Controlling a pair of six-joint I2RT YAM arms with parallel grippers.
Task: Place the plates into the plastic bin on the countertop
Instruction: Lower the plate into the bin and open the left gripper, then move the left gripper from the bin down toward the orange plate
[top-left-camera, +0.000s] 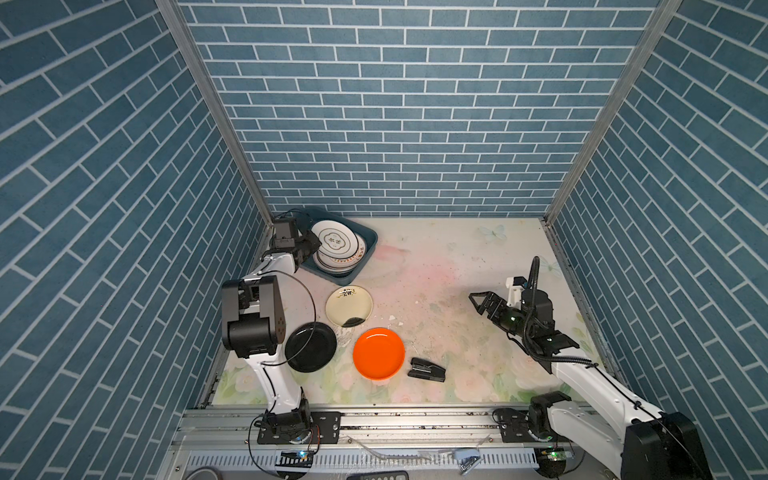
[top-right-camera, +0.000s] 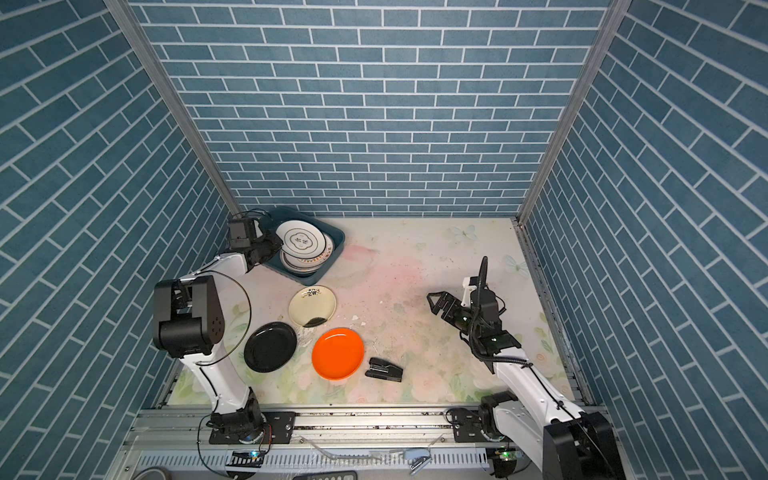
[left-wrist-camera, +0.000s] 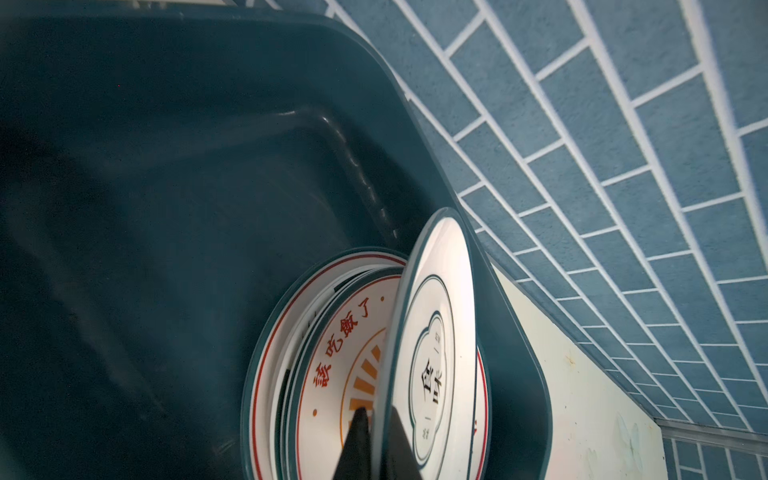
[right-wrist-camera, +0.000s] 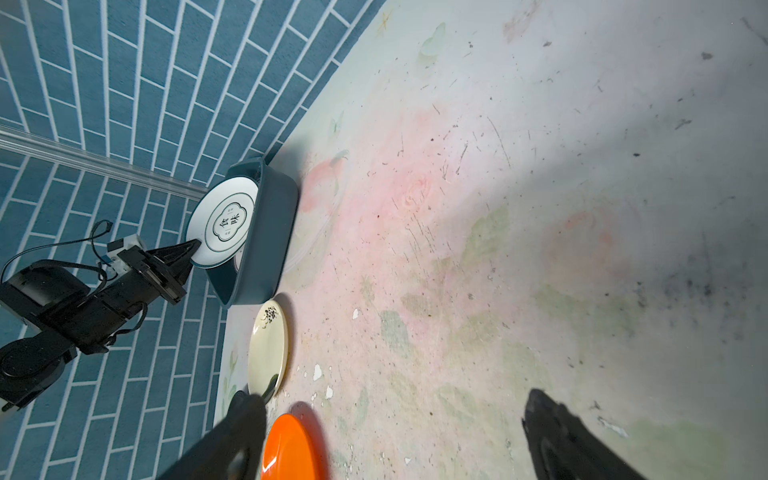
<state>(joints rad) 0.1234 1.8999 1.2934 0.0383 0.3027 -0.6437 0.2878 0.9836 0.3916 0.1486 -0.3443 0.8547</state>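
My left gripper (top-left-camera: 309, 245) (left-wrist-camera: 374, 415) is shut on the rim of a white teal-rimmed plate (top-left-camera: 332, 240) (left-wrist-camera: 436, 311) (right-wrist-camera: 226, 220). The plate is held tilted over a stack of plates (top-left-camera: 336, 266) (left-wrist-camera: 332, 353) inside the dark teal plastic bin (top-left-camera: 370, 241) (left-wrist-camera: 166, 166) at the back left. On the countertop (top-left-camera: 436, 257) lie a cream plate (top-left-camera: 349, 306) (right-wrist-camera: 268, 349), a black plate (top-left-camera: 311, 347) and an orange plate (top-left-camera: 378, 353) (right-wrist-camera: 286, 449). My right gripper (top-left-camera: 476, 305) (right-wrist-camera: 390, 403) hovers open and empty over the right side, pointing towards them.
A small black stapler-like object (top-left-camera: 427, 369) lies just right of the orange plate. Blue brick walls close the cell at the back and on both sides. The left arm's elbow (top-left-camera: 249, 320) hangs over the black plate's left edge.
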